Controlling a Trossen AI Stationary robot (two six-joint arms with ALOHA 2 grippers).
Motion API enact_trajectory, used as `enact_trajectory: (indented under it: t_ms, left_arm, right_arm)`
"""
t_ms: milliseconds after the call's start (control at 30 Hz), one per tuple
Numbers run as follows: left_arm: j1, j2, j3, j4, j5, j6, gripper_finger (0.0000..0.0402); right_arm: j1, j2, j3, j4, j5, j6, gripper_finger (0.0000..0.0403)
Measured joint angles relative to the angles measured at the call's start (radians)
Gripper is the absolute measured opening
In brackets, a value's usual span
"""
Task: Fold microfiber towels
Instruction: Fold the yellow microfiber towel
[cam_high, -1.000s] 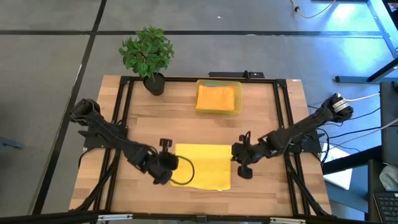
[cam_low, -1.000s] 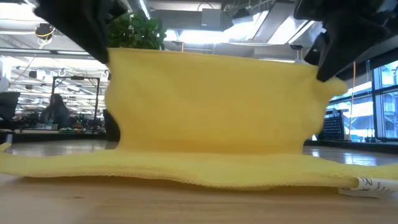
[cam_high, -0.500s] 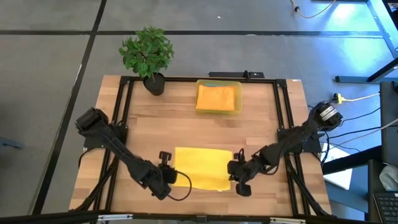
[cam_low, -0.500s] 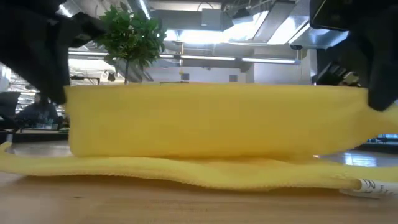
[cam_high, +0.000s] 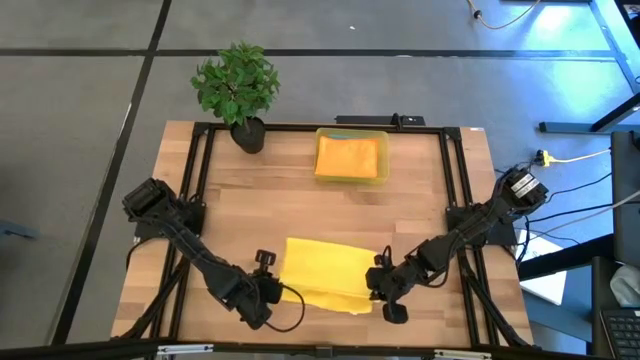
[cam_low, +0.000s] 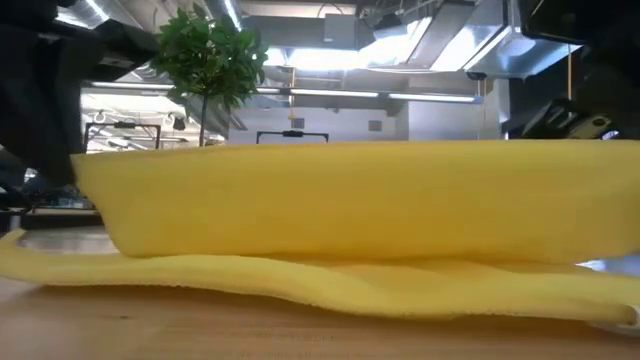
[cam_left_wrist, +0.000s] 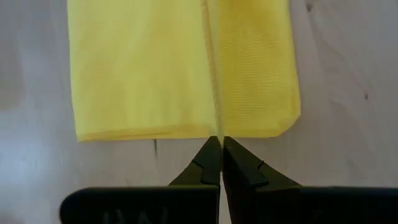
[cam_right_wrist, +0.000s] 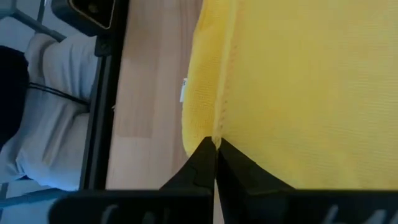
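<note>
I see both grippers, left and right, pinching the yellow towel at lower centre; plant upper left, bin top centre.

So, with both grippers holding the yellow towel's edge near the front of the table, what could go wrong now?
1. The left gripper and right gripper pinch only a thin edge of the yellow towel; it may slip out.
2. The folded layer looks uneven in front, so the edges may not line up.

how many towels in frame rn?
2 visible. Yellow towel at the table's near edge, pinched by the left gripper and right gripper, mid-fold. Orange towel in the yellow bin at the far edge; more could be hidden beneath.
</note>
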Motion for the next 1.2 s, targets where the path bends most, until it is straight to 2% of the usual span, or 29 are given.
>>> enact_trajectory:
  t_ms: [200, 400, 533, 700, 900, 1067, 1200]
  left_arm:
    - [-0.013, 0.001, -0.004, -0.037, 0.062, -0.024, 0.0]
    - [-0.025, 0.0, -0.025, -0.013, 0.06, -0.057, 0.0]
    - [-0.022, 0.0, -0.034, 0.026, 0.011, -0.073, 0.0]
    - [-0.017, 0.0, -0.034, 0.207, 0.001, 0.08, 0.0003]
    - [-0.016, 0.0, -0.034, 0.392, -0.005, 0.199, 0.006]
    - [-0.006, 0.031, -0.033, 0.432, -0.037, 0.233, 0.0118]
    - [0.011, 0.077, -0.033, 0.456, -0.017, 0.242, 0.0146]
  right_arm:
    - [0.021, 0.0, -0.003, 0.046, -0.127, -0.102, 0.0008]
    - [0.037, 0.024, -0.002, 0.094, -0.117, -0.146, 0.0009]
    - [0.037, 0.074, -0.002, 0.158, -0.13, -0.12, 0.0009]
    - [0.033, 0.119, -0.002, 0.167, -0.155, -0.105, 0.0009]
    - [0.022, 0.125, -0.002, 0.169, -0.154, -0.078, 0.0009]
    - [0.023, 0.125, -0.002, 0.169, -0.155, -0.078, 0.0009]
    - [0.023, 0.125, -0.002, 0.17, -0.155, -0.078, 0.0009]
